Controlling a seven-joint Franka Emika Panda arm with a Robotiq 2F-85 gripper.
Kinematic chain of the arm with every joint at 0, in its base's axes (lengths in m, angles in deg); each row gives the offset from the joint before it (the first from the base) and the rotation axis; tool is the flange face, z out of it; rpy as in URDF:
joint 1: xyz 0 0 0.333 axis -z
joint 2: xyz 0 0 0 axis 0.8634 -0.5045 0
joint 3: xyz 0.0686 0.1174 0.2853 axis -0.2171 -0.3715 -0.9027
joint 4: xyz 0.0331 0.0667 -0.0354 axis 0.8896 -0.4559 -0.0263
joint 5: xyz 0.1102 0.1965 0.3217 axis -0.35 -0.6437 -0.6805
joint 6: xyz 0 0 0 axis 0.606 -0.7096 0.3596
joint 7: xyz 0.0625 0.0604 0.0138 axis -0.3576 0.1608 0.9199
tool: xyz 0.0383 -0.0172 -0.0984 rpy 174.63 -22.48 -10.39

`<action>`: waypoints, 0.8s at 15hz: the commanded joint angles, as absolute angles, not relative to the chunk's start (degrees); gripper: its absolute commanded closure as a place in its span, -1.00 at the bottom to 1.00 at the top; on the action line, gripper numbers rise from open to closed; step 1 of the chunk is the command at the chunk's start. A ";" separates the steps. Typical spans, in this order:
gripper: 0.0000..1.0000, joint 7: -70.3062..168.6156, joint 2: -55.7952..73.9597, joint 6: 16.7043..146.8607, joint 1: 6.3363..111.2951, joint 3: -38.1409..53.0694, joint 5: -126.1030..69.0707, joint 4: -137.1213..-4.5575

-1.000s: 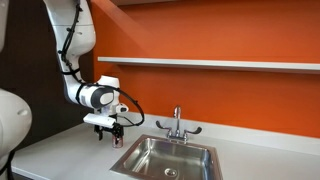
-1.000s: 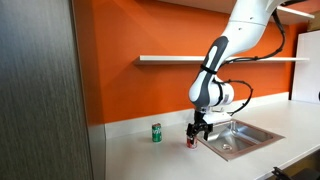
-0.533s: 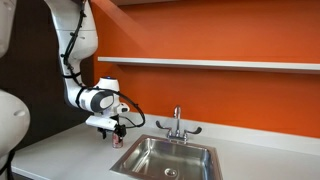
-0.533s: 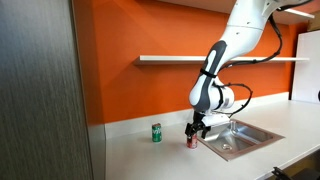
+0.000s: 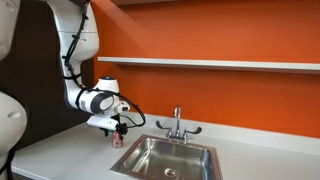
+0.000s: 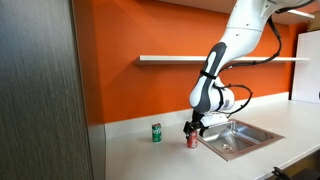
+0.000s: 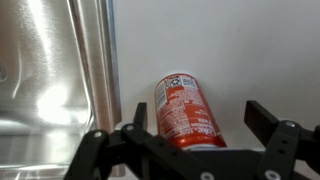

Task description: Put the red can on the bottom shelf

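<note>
The bottom shelf [image 5: 215, 64] crosses the upper right of an exterior view, high above the counter [image 5: 60, 150]; the lift will need height. The sink [image 5: 165, 155] sits at lower centre. The gripper [image 5: 119, 128], jaws spread wide, hangs over the red can [image 5: 117, 141], which stands upright just beside the sink's rim; I would descend squarely, straddle its middle and close gently. A second ago the gripper sat further left; the red can has not moved.

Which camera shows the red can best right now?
The wrist view: the red can sits mid-frame, large, label visible, beside the sink. In both exterior views the can is small but clearly visible under the gripper.
</note>
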State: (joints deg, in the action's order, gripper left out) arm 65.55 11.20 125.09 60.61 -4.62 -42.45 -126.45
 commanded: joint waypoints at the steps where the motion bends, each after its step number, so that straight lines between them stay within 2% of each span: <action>1: -1.00 66.44 10.48 127.69 62.14 -6.22 -43.35 -126.02; 12: -1.00 65.96 9.46 129.70 61.91 -6.12 -43.11 -125.14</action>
